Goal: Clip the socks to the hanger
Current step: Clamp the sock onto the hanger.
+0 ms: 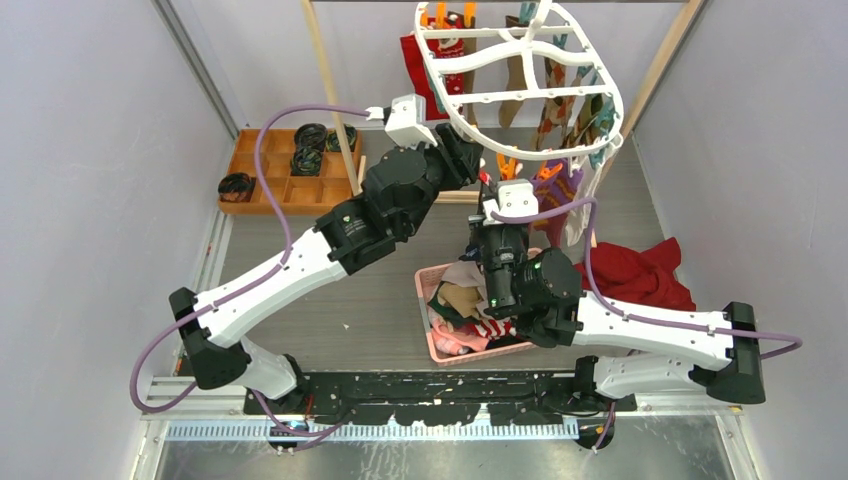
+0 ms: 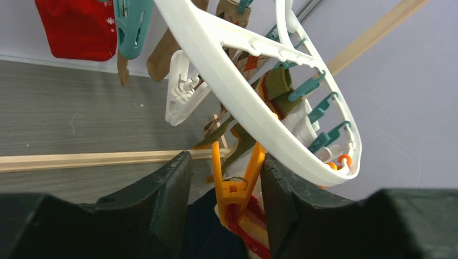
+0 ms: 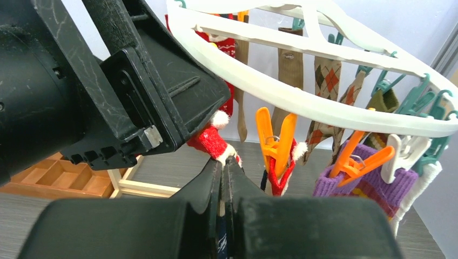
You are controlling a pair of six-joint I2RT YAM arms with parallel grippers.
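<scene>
Left pincer (image 2: 226, 162) stands partly open under the near rim of the hanger (image 2: 232, 81). Its jaws straddle an orange peg (image 2: 237, 191) without plainly squeezing it: one handle looks to touch a jaw, the other stands apart. The peg seems shut on red and navy fabric just below the rim.

Right pincer (image 3: 222, 164), also below that rim and just beside the peg, is closed tight on a red sock (image 3: 208, 141) with white trim, whose cuff pokes out above its tips. Whether this is the same sock the peg bites, I cannot tell.

Likely trouble:
- If the left pincer backs off while a jaw drags on a handle, the peg could reopen and drop the fabric.
- If the right pincer pulls away before letting go, it could tug the sock out of the peg.
- Either pull could set the tilted, free-hanging hanger swinging, shaking the other socks (image 3: 329, 81) pegged along its far side.
- Both pincers crowd the same spot under the rim, so they could knock each other.
</scene>
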